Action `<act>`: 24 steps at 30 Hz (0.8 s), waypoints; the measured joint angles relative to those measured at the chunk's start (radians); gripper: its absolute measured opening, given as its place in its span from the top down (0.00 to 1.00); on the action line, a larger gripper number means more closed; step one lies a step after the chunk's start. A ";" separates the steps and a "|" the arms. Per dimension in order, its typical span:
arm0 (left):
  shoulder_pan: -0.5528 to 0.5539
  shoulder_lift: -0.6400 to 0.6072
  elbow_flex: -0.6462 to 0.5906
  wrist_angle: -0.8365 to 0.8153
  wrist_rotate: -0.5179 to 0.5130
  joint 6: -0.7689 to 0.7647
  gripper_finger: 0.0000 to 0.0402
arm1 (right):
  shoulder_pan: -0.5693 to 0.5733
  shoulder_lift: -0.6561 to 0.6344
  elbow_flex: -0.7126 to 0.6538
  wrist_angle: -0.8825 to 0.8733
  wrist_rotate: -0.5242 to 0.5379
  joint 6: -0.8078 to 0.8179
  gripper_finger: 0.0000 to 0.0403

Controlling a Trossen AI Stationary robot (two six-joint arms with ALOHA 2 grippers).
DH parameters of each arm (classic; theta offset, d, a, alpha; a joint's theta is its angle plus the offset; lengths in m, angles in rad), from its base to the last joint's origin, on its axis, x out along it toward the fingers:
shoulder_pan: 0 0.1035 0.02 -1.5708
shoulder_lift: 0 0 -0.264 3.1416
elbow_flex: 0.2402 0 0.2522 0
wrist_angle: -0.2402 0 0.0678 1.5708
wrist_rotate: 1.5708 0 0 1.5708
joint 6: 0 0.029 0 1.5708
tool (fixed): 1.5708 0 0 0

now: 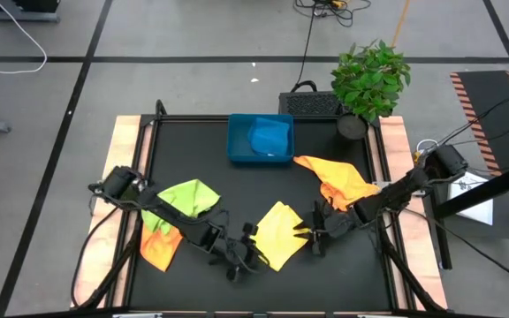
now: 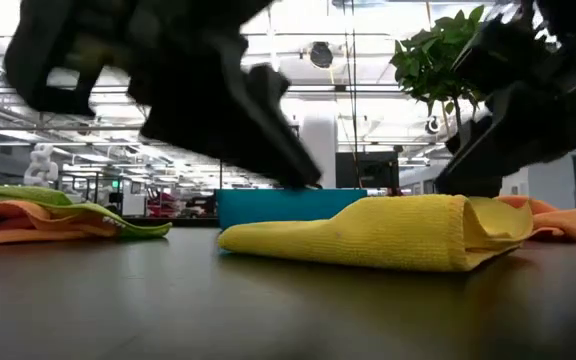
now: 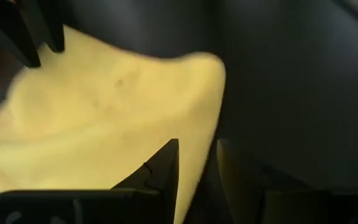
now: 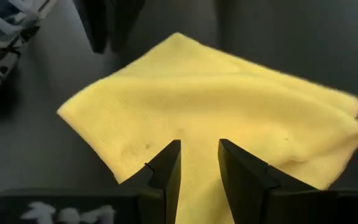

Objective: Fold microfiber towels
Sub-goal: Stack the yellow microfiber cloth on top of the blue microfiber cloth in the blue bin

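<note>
Position of the yellow towel (image 1: 278,233) governs the coming move: it lies crumpled near the front middle of the dark surface (image 1: 237,181), directly between the two hands. The left hand (image 1: 247,256) sits at the towel's near-left corner; its wrist view shows one towel edge running into the narrow gap between its fingers (image 3: 161,168), which are apart and hover above the towel. The right hand (image 1: 312,233) sits at the opposite, right-hand edge, fingers (image 4: 166,163) slightly parted and resting over the cloth; whether they actually nip the cloth cannot be told.

The towel's long axis runs diagonally, from the near side by the left hand toward the far side by the right hand. Both hands are about equally close, each at its own end of the towel.

Judgement: a fold across this axis calls for one corner to be carried over toward the other.

Other towels lie apart: lime green (image 1: 189,196) over orange (image 1: 161,246) at left, orange (image 1: 336,179) at right, blue (image 1: 269,137) in the blue tray (image 1: 234,141).
</note>
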 joint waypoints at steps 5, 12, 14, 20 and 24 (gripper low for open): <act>0.022 0.043 -0.001 -0.041 -0.032 -0.029 0.72 | -0.037 0.029 0.001 -0.115 0.000 0.072 0.76; 0.061 0.049 0.001 -0.110 -0.033 -0.073 0.72 | -0.078 0.023 0.002 -0.261 0.030 0.154 0.76; 0.068 0.048 0.002 -0.121 -0.031 -0.081 0.72 | -0.078 0.023 0.002 -0.259 0.026 0.154 0.76; 0.062 0.038 0.002 -0.163 -0.129 -0.061 0.72 | -0.067 0.021 0.002 -0.234 -0.011 0.197 0.76; 0.042 0.007 -0.002 -0.187 -0.200 -0.037 0.72 | -0.041 0.023 -0.002 -0.172 -0.030 0.176 0.76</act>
